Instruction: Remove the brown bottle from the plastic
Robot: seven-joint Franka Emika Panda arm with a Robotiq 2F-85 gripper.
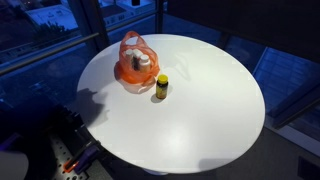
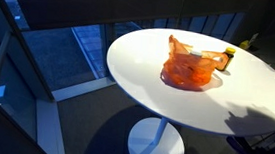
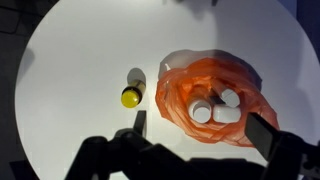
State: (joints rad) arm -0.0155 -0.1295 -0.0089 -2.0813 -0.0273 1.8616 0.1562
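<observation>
No text, label or number is readable on anything in these views.

blocked: orange plastic bag [image 1: 135, 62], yellow-capped bottle [image 1: 162, 87] just beside | free: table [image 1: 205, 105] around them

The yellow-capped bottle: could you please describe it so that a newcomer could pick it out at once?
On the round white table, find the orange plastic bag; the bottle stands upright on the bare tabletop right beside it, outside the bag. It is dark with a yellow cap, while the containers inside the bag have white tops.
</observation>
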